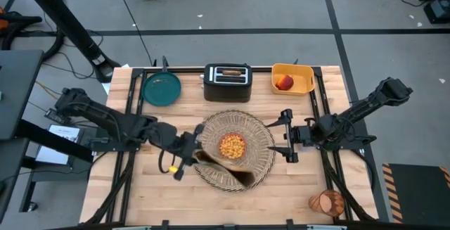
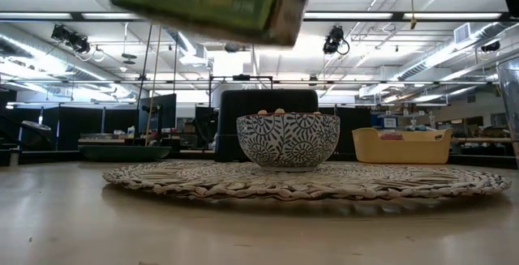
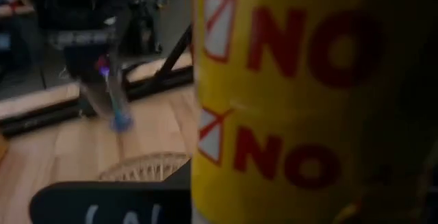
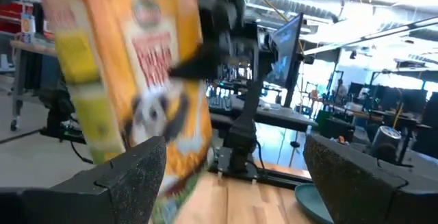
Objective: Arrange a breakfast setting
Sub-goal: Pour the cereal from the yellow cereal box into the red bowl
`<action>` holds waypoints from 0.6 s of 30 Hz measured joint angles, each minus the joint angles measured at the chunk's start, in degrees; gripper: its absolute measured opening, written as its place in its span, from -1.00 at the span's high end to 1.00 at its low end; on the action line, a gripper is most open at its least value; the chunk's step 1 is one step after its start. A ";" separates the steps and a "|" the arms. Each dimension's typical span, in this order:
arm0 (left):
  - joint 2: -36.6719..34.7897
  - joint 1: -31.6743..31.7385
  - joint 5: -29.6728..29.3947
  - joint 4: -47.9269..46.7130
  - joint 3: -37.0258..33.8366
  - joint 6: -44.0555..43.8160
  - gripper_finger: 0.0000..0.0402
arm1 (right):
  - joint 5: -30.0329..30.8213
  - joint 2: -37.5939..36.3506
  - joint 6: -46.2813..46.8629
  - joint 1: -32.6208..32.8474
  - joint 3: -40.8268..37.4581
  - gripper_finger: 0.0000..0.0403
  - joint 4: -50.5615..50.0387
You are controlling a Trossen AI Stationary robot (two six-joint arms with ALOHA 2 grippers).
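A patterned cereal bowl full of cereal sits on the round straw placemat mid-table. My left gripper is shut on a yellow cereal box, which hangs over the mat's near-left part and shows above the bowl in the low view. My right gripper stands open beside the mat's right edge, with nothing between its fingers. The teal plate lies at the far left. The red fruit rests in the yellow bin. The orange tumbler is at the near right. Toast shows in the toaster; no spoon shows. My left gripper holds the cereal box at its left end, coming in about level from the table's left. One dark finger lies across the box's printed front. The box is lifted clear and tilted above the mat. The other finger is hidden behind the box.
A black toaster stands at the far edge between the plate and the bin. Bare wooden table lies near left of the mat. Black frame rails run along both sides.
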 joint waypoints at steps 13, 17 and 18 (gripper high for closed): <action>-20.70 -5.27 4.52 11.30 -24.60 -5.85 0.72 | 6.74 0.38 -2.38 -1.19 0.02 -0.73 3.36; -28.87 -6.71 8.67 9.40 -28.24 -4.44 0.72 | 16.06 2.77 0.69 -0.61 2.78 -0.73 0.14; -30.77 -6.73 10.18 8.28 -28.72 -3.83 0.72 | 18.16 4.43 0.71 -0.20 4.36 -0.73 -1.87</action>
